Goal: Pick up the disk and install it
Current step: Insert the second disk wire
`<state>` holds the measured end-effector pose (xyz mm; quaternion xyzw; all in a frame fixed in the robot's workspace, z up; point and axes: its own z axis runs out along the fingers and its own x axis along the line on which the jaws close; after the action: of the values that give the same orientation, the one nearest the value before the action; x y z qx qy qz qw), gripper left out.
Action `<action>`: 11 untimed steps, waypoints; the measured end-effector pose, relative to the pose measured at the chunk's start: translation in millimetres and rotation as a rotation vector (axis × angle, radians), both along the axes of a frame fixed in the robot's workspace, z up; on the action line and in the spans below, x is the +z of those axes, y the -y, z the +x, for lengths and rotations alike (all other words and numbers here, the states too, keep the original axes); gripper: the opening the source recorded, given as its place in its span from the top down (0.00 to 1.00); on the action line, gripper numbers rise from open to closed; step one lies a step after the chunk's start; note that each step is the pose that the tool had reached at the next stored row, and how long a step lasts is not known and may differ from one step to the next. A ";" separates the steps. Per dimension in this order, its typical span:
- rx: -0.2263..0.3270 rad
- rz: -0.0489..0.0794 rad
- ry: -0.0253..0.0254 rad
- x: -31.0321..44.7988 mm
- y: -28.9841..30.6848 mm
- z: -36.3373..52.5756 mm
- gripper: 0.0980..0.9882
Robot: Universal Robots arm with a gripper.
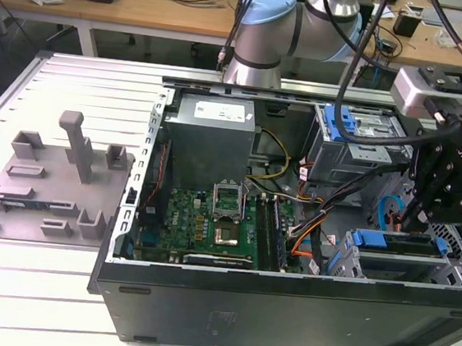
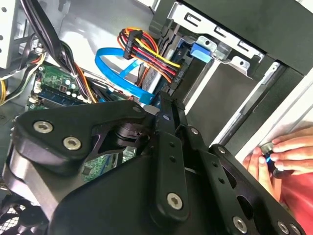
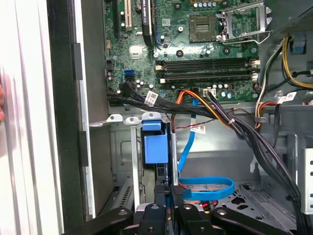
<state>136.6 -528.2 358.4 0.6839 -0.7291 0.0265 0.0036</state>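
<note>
the fingers (image 3: 175,195) are about level with the open top of the computer case (image 1: 283,311), and they look clenched on the thin edge of the disk (image 3: 161,169). the disk stands on its side between the fingers, and most of it is past the fingertips, inside the metal bay (image 3: 122,161). so it looks partly in already.

what could go wrong, i think:
- the blue flat cable (image 3: 205,188) loops just beside the fingers. it could get pinched or pulled if the fingers push on.
- the bunch of colored wires (image 2: 146,46) hangs near the disk's far end. it could get in the way and stop the disk going in all the way.
- if the disk is a bit tilted, its blue rails may jam on the bay walls.
- a person's hand (image 2: 288,152) is on the outside of the case, off to the side of the fingers. it could get bumped if the arm swings that way.

what is hard to see: in the second wrist view the black arms of the fingers cover much of the disk. i cannot tell how far in the disk sits, or if its far end touches anything. the disk's label is hidden.
</note>
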 end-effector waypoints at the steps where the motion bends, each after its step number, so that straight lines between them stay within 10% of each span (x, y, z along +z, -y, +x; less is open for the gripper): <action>1: 0.000 0.007 0.0001 -0.5 0.8 0.0 0.93; 11: 0.000 0.022 0.0000 -1.6 6.2 0.2 0.93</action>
<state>136.8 -534.3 356.8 0.6839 -0.7294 0.0186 -0.0038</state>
